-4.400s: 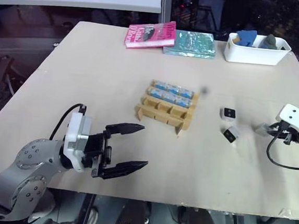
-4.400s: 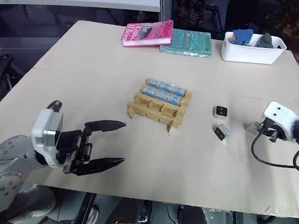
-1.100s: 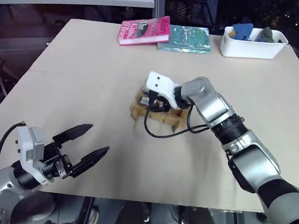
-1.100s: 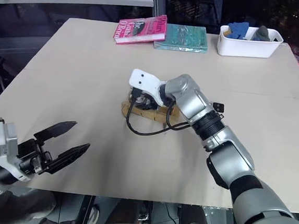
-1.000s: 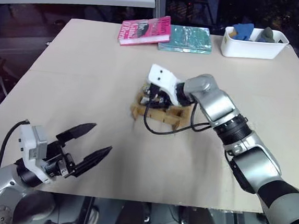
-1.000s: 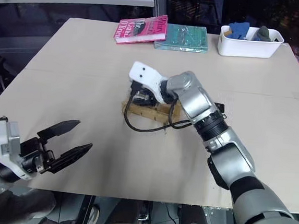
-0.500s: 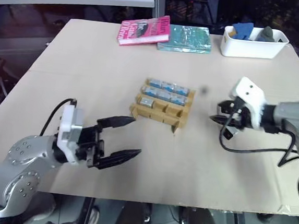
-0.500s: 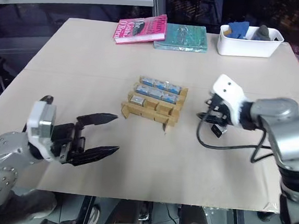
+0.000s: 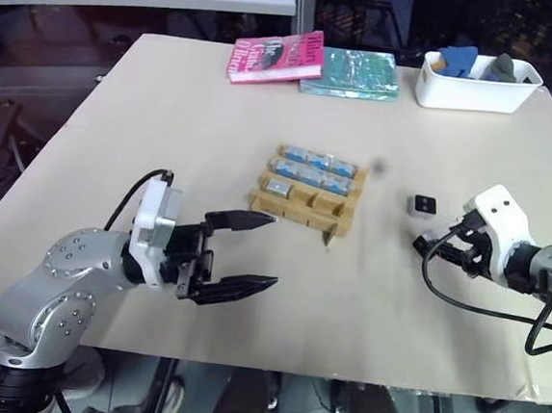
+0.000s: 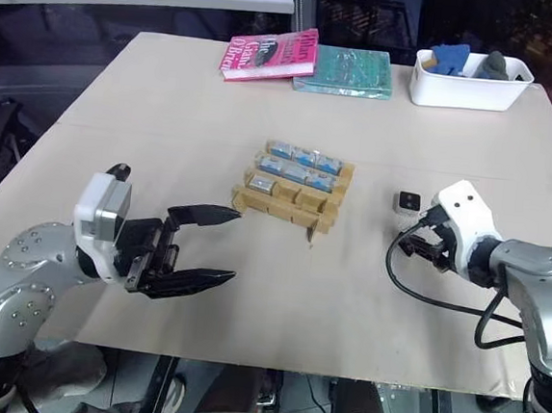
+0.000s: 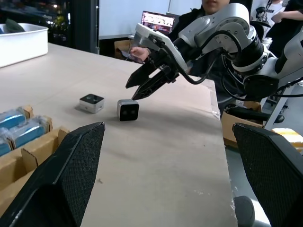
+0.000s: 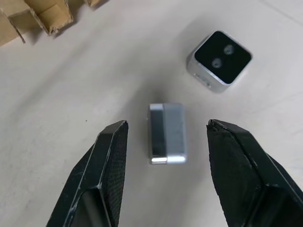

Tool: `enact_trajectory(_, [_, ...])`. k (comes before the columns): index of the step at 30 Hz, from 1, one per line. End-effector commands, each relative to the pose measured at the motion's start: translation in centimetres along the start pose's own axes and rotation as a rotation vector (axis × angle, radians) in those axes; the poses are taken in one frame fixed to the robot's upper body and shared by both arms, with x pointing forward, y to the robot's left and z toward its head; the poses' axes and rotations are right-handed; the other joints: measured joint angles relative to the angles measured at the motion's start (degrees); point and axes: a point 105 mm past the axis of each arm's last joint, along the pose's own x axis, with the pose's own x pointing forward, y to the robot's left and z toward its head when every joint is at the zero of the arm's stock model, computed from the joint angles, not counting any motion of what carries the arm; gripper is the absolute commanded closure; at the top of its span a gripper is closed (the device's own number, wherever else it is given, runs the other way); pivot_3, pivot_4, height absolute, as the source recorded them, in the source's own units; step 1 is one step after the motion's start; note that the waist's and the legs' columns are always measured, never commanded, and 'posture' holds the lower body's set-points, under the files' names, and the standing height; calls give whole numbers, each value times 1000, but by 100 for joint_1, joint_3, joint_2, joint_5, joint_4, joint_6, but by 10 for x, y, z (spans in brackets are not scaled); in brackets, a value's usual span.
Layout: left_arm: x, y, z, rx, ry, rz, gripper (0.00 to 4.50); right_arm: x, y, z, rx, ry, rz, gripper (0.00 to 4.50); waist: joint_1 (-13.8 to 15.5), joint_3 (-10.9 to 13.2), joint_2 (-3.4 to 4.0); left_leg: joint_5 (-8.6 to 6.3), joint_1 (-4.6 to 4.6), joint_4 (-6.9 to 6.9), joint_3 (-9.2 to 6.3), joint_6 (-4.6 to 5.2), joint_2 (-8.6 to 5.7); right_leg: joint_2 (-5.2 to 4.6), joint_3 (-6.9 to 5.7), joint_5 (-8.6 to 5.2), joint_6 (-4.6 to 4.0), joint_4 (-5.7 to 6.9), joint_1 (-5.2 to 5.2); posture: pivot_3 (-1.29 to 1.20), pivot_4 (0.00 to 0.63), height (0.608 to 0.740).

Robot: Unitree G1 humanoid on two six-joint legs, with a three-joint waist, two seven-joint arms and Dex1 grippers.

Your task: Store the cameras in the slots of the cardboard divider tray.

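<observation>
A camera is lying on the table between the right gripper's spread fingers, untouched; another camera is sitting just beyond. The left gripper is hovering spread wide.

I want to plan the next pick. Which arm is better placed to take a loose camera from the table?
The right. The right gripper hangs open just above a loose camera. The left gripper is on the left side of the cardboard divider tray.

the pink book bears white title lettering too small to read.
</observation>
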Motion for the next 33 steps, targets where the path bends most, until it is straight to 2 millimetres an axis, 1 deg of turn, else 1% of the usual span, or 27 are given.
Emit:
enact_trajectory(1, [1,-2,2,25,-1,-9,0,-4,1,6,-18,-44,-9,1883,4,0,-1,0,0,0,0,0,0,0,0,0,0,0,1,0,150,740])
enact_trajectory(6, [-1,-7,1,11,11,-15,0,2,0,-2,-22,-23,-7,1883,2,0,-1,0,1,2,-1,0,0,2,0,0,1,0,3,0,150,740])
enact_trajectory(14, [-5,-8,-1,12,22,-8,0,10,-6,-7,-24,-7,-8,1883,1,-1,-2,0,3,4,-1,0,0,4,-1,-1,2,2,5,0,150,740])
enact_trajectory(22, [-7,-9,-2,15,21,8,0,16,-6,-9,-20,-1,12,1883,2,-1,-2,0,3,6,-1,0,1,4,0,-1,2,3,5,0,150,740])
enact_trajectory(23, [-8,-9,-2,15,22,9,0,17,-6,-9,-20,-2,13,2126,2,-1,-2,0,3,6,-1,0,1,4,0,-1,2,4,5,0,150,740])
enact_trajectory(25, [-8,-10,-2,15,22,9,0,17,-6,-8,-20,-2,15,2754,2,-1,-2,0,3,6,-1,0,1,4,1,-1,2,3,5,0,150,740])
enact_trajectory(26, [-8,-10,-3,15,24,10,0,17,-5,-8,-23,-3,16,3118,2,-1,-2,0,3,6,-1,0,0,4,1,-1,2,3,5,0,150,740])
enact_trajectory(27, [-9,-10,-3,14,25,11,0,17,-5,-8,-25,-3,17,3637,2,-1,-2,0,3,6,-1,0,0,4,1,-1,2,3,5,0,150,740])
enact_trajectory(28, [-9,-10,-3,14,25,12,0,17,-5,-8,-27,-3,17,3805,2,-1,-2,0,3,6,-1,0,1,4,0,-1,2,3,5,0,150,740])
enact_trajectory(33, [-10,-10,-4,13,27,17,0,13,-4,4,-68,-37,17,3808,2,-1,-2,0,4,7,0,0,1,4,1,-1,2,4,5,0,150,740])
